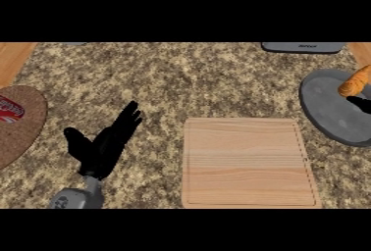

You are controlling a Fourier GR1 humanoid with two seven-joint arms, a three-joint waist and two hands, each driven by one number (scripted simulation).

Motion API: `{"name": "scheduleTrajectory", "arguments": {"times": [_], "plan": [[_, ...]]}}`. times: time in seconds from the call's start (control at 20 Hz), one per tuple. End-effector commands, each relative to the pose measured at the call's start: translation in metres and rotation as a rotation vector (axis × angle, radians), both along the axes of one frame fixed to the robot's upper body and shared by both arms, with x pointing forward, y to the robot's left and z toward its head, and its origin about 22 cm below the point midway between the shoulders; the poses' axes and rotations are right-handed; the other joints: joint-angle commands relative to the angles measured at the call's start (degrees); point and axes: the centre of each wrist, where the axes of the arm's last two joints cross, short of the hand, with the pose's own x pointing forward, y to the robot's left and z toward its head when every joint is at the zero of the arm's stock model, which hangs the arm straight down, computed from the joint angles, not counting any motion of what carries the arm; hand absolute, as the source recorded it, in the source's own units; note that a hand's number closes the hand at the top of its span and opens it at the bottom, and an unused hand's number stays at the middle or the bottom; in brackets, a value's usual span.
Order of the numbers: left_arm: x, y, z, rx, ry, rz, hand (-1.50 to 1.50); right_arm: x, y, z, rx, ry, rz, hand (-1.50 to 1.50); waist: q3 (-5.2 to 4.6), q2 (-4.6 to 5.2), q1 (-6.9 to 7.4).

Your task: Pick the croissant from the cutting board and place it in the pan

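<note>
head view: cutting board (250, 164) lies bare at the counter's near edge, centre-right. croissant (355, 81) sits over the pan (330, 110) at the counter's right edge, with dark fingers of the right hand (360, 104) just below it; whether they grip it cannot be told. left hand (105, 144) rests with fingers released, left of the board. judged step: placing. next move calls for letting go inside the pan rim, then lifting away.

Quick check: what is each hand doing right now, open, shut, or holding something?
Left hand: open, fingers straight, holding nothing, left of the cutting board.
Right hand: only a bit shows at the right edge over the pan, under the croissant; cannot tell.
</note>
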Motion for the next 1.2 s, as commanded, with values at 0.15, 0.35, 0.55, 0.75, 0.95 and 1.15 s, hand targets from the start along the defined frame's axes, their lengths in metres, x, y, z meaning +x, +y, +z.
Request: {"name": "scheduleTrajectory", "arguments": {"times": [0.15,0.35,0.55,0.75,0.95,1.15], "plan": [[0.001,-0.001,0.002,0.011,0.01,0.022,0.0,-0.049,-0.044,-0.01,0.152,0.017,0.172,-1.5,-0.17,-0.6,-1.16],[-0.005,0.008,-0.006,0.002,0.009,0.028,0.0,-0.081,-0.063,-0.021,0.179,-0.048,0.225,-1.5,-0.08,-0.5,-0.75],[-0.014,0.011,-0.009,0.009,0.017,0.021,0.0,-0.107,-0.07,-0.036,0.198,-0.059,0.286,-1.5,-0.14,-0.75,-1.01],[-0.005,0.014,-0.01,0.005,0.016,0.031,0.0,-0.14,-0.094,-0.028,0.198,-0.043,0.332,-1.5,-0.16,-0.81,-1.59],[-0.006,0.031,-0.005,0.017,-0.002,0.029,0.0,-0.119,-0.086,-0.022,0.197,-0.032,0.358,-1.5,-0.24,-0.92,-1.33],[-0.003,0.02,0.008,-0.007,0.005,0.035,0.0,-0.132,-0.093,-0.023,0.173,-0.023,0.379,-1.5,-0.25,-1.03,-1.57]]}}
